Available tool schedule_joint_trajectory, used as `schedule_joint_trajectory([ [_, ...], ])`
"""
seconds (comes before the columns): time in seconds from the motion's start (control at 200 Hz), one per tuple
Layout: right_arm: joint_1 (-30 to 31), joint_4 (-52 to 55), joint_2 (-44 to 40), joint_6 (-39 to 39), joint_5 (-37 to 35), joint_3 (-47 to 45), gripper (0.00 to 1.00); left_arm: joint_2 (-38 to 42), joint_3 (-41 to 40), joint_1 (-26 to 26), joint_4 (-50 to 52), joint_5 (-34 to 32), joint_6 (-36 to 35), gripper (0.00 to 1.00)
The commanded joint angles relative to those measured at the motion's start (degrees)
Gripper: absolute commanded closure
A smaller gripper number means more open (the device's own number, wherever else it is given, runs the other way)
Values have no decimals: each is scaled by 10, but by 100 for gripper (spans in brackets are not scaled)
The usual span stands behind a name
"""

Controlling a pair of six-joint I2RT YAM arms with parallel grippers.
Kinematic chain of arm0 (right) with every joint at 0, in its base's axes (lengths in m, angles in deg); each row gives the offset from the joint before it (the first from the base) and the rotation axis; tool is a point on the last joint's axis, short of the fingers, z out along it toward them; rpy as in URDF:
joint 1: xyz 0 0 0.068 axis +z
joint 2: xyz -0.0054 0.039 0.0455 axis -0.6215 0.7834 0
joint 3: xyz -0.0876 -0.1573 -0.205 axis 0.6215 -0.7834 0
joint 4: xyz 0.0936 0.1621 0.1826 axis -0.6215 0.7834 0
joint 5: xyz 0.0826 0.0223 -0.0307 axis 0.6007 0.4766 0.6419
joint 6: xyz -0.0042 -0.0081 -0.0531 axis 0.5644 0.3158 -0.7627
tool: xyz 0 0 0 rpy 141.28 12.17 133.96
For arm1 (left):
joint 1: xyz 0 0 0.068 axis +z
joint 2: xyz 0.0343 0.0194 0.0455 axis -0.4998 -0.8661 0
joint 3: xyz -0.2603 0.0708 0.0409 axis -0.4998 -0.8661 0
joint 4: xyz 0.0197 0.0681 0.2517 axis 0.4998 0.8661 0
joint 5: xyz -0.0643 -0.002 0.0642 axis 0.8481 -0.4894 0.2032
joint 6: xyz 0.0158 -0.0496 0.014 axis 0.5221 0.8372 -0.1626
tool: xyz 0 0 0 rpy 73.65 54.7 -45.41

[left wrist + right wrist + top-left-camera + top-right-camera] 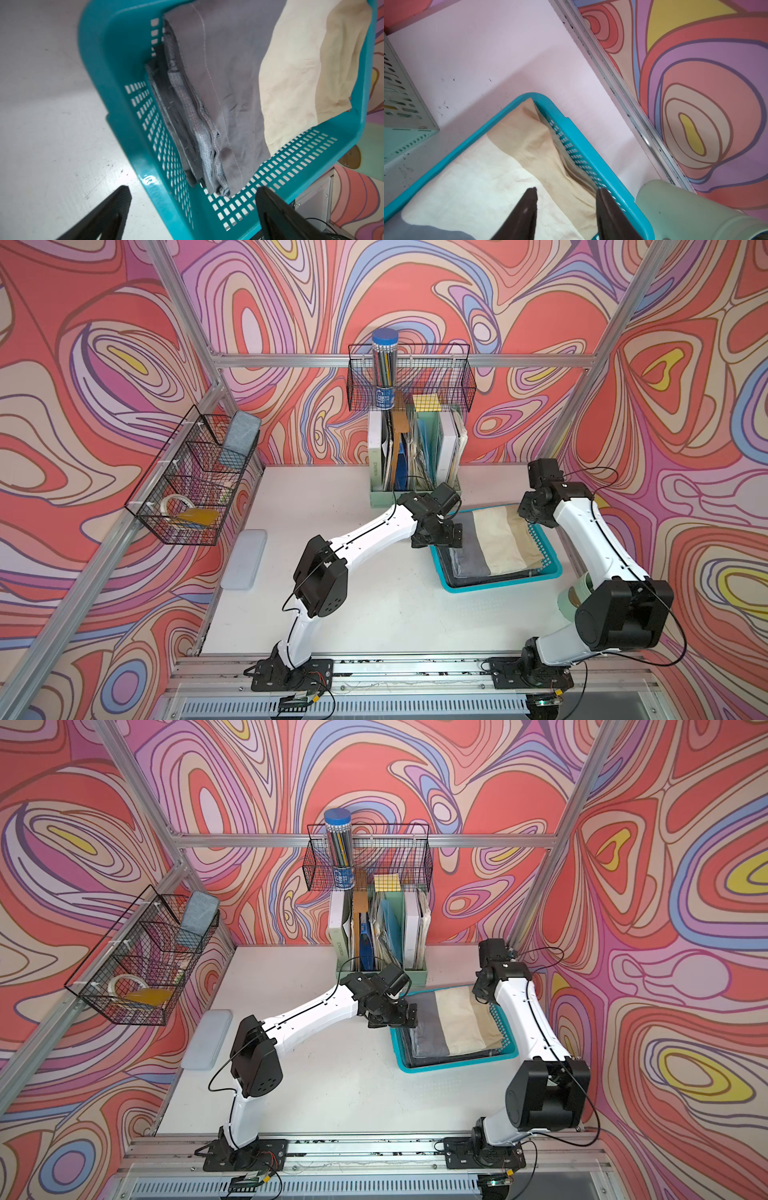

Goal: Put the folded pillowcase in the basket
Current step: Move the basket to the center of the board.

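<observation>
Turquoise plastic forms the basket (498, 583), and the folded pillowcase (505, 539) lies inside it, on top of a stack of grey cloths (187, 124). The long axis of the pillowcase runs across the basket from side wall to side wall, with the grey end toward the left arm and the tan end toward the right arm.

State of the left claw (192, 188): jaws wide apart and empty, poised above a basket corner at the grey end. Part of its span overhangs the table (52, 104) outside the basket. No contact with the cloth is visible.

State of the right claw (566, 189): jaws partly apart with nothing pinched between them, directly above the tan end and just beside the basket's side wall. The tan end creases and rides up against that wall.

Assessment: placement appears complete. The coming move is probably a withdrawal, and the deciding relation is vertical — the pillowcase lies below both claws. The left claw appears lower, and a lift straight up from the basket should avoid snagging the raised fold.
</observation>
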Motion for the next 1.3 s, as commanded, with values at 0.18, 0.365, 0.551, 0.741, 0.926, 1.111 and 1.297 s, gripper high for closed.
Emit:
schedule_joint_trajectory([
  [0.18, -3, -3, -24, 0, 13, -8, 53, 1, -27, 6, 52, -13, -18, 10],
  [0.365, -3, 1, -38, -2, 15, -12, 58, -23, -43, 5, 17, -6, -15, 31],
  [0.551, -3, -2, -44, 2, 25, -11, 60, -30, -77, 5, -14, 11, -7, 83],
  [0.741, -3, -8, -48, 5, 39, -16, 67, 20, -136, 32, -2, -52, -14, 100],
  [0.926, -3, -11, -53, 3, 50, -13, 67, 100, -233, 103, -9, -71, -32, 100],
  [1.111, -3, -19, -51, 2, 69, -19, 68, 165, -307, 160, -15, -101, -54, 100],
  [1.297, -3, -22, -56, 1, 84, -23, 68, 176, -316, 211, -16, -124, -115, 100],
])
